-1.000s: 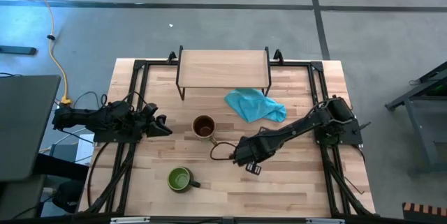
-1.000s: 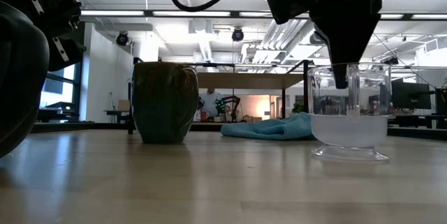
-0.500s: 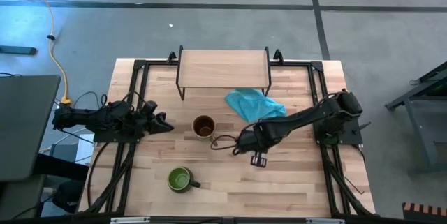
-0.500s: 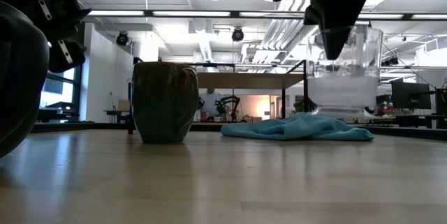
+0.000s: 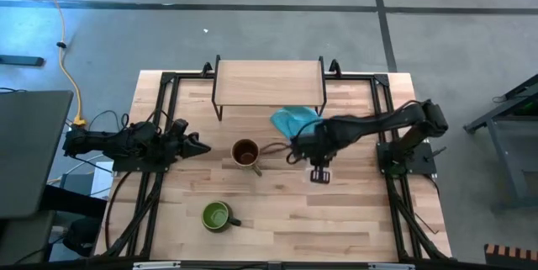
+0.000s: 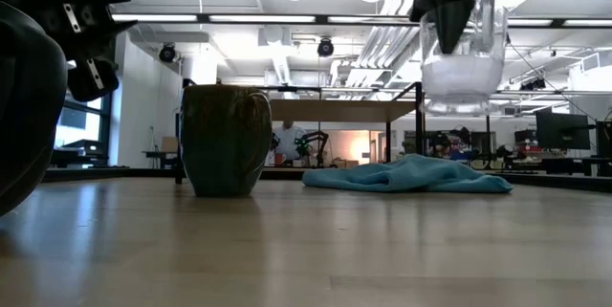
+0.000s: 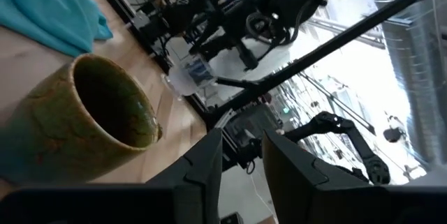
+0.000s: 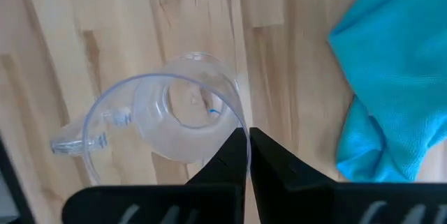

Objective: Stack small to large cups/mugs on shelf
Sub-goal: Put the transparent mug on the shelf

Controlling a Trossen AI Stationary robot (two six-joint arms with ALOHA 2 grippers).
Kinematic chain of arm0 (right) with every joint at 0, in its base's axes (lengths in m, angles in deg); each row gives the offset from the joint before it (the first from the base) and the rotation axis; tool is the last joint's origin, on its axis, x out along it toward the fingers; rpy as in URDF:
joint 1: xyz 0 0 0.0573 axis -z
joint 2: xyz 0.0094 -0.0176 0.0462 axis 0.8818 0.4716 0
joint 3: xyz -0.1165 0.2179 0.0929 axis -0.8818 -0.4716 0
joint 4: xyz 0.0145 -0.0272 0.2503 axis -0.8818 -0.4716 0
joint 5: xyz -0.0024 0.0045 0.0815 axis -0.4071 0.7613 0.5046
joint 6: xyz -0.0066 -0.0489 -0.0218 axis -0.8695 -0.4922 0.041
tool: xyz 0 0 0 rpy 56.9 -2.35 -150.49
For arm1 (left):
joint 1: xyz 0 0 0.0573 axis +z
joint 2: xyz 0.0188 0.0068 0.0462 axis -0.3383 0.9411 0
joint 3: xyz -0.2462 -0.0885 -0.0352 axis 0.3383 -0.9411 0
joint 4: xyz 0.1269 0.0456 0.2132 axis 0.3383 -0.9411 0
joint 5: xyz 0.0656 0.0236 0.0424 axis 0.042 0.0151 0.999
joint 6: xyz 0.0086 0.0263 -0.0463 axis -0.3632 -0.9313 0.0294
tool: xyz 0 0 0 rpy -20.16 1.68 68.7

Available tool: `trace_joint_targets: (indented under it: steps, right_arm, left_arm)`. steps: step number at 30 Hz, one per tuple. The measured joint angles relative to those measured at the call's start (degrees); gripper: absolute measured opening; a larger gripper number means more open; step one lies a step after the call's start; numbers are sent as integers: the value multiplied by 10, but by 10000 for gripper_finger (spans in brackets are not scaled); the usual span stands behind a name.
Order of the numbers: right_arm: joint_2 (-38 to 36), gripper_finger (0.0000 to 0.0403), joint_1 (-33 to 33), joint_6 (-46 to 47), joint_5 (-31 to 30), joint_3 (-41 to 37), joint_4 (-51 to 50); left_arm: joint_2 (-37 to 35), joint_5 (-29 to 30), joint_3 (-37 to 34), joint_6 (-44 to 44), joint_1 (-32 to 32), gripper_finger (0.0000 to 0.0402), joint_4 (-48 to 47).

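The small clear glass cup (image 6: pixel 462 56) hangs in the air, with my right gripper (image 8: pixel 248 140) shut on it, above the table beside the blue cloth (image 5: pixel 296 122). The tan-brown mug (image 5: pixel 245 152) stands upright on its base at mid-table. The dark mug with green inside (image 5: pixel 217 216) stands upright near the front edge. The shelf (image 5: pixel 269 82) stands on its black legs at the far edge with nothing on it. My left gripper (image 7: pixel 242 172) waits at the table's left, level, open, pointing at the brown mug (image 7: pixel 91 123). My right gripper pinches the glass cup's wall at the rim (image 8: pixel 239 128), on the side opposite the clear handle (image 8: pixel 75 140). The fingers come from above, pointing down. The cup hangs upright below them, lifted clear of the table (image 6: pixel 306 240).
The crumpled blue cloth (image 6: pixel 406 175) lies on the table between the shelf and the lifted cup. Black frame rails run along both table sides (image 5: pixel 155 177). Bare wood lies between the two mugs and at the front right.
My right gripper has lifted the glass cup off the table and carried it up and toward the far edge, to beside the blue cloth. The cup has stayed upright in the hold.
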Motion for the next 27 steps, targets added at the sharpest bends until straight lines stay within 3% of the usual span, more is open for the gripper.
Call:
trace_joint_targets:
  steps: [9,27]
  right_arm:
    - [-46,0,86,-60,28,3,-43]
    - [-48,0,225,-175,9,97,-81]
  left_arm:
    - [0,23,0,0,0,90,0]
    - [0,62,0,0,0,90,0]
